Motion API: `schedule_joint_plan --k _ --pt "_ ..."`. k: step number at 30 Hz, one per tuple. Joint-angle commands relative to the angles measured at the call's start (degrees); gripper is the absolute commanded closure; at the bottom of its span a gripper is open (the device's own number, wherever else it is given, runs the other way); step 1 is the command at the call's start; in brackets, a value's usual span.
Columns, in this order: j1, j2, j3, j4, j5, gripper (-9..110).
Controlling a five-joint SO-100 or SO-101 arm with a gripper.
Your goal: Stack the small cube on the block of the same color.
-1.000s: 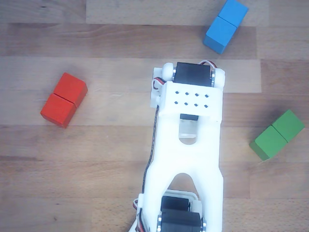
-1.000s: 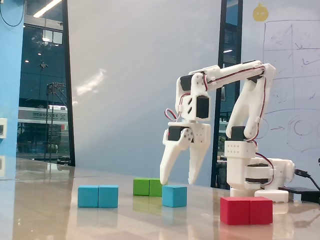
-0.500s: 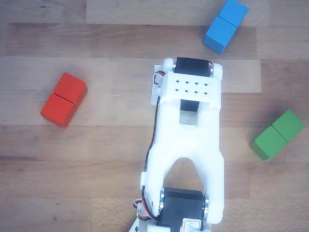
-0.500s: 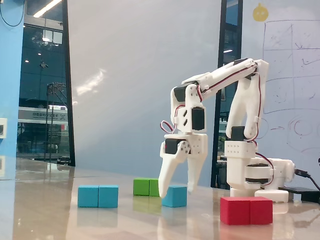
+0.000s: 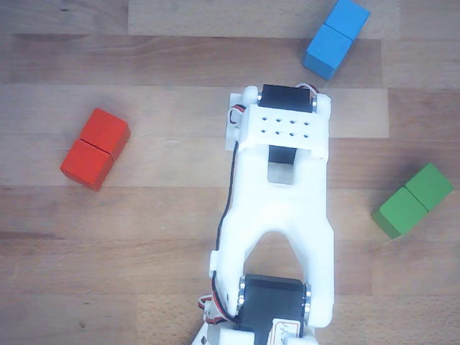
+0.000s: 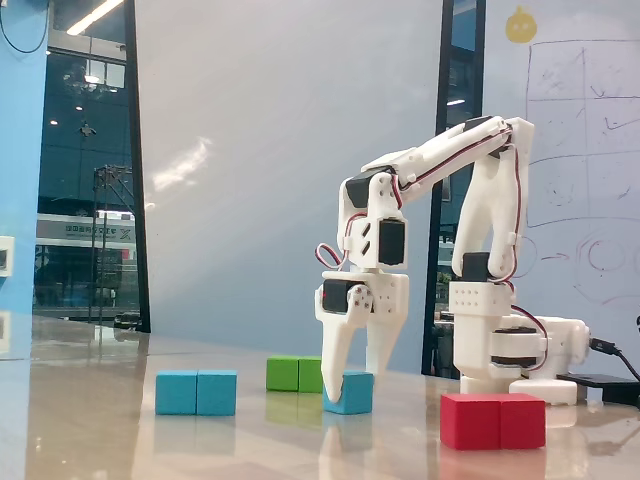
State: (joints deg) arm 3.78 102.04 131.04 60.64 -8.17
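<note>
In the fixed view the small light-blue cube (image 6: 350, 393) rests on the wooden table. My gripper (image 6: 352, 392) points straight down with its two fingers close against the cube's sides, shut on it. The light-blue oblong block (image 6: 196, 392) lies on the table to the left of the cube, well apart from it. In the other view this block (image 5: 336, 37) lies at the top right. There the white arm (image 5: 280, 208) hides both the small cube and the fingertips.
A red oblong block (image 5: 95, 149) lies at the left of the other view and at the front right of the fixed view (image 6: 493, 420). A green oblong block (image 5: 413, 200) lies at the right, and behind the gripper in the fixed view (image 6: 293, 374). The arm's base (image 6: 505, 345) stands at the right.
</note>
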Motion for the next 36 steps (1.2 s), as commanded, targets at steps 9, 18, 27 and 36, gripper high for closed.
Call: schedule_joint_plan --k 9,18,27,36 --pt "0.7 1.7 -0.8 -1.7 -1.1 91" --pt "0.5 12.3 -9.8 5.4 -1.4 91" --pt "0.7 7.7 -31.9 19.3 -1.0 91" --pt "4.4 -10.4 -54.2 24.8 -0.7 91"
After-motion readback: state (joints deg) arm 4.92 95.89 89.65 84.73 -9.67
